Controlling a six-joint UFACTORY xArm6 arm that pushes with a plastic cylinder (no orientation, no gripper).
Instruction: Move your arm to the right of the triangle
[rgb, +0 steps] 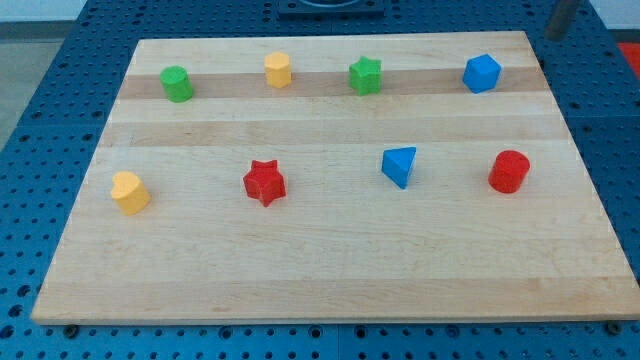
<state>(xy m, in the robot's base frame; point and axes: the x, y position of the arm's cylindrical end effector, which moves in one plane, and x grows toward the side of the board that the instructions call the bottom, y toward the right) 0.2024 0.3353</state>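
Board: a pale wooden board (330, 270) lies on a blue perforated table (40, 110) and carries eight small blocks in two rows
Triangle: the blue triangle block (400, 165) sits in the nearer row, right of the board's middle, between the red star block (265, 182) at the view's left and the red cylinder block (509, 171) at the view's right, apart from both
Nearer row, leftmost: a yellow block (130, 192), rounded on one side, near the board's left edge
Far row, left to right: a green cylinder-like block (177, 84), a yellow hexagon-like block (278, 70), a green star block (366, 76), a blue block (481, 73) with many flat faces
Spacing: no block touches another; each stands well apart from its neighbours
Rod: a dark rod (560, 18) enters at the view's top right corner, slanted, above the table just beyond the board's far right corner
My tip: my tip (550, 37) is at the rod's lower end, up and to the right of the blue many-faced block, far from the triangle and touching no block
Fingers: the arm ends in the bare rod; there are no fingers to open or close, and it holds nothing
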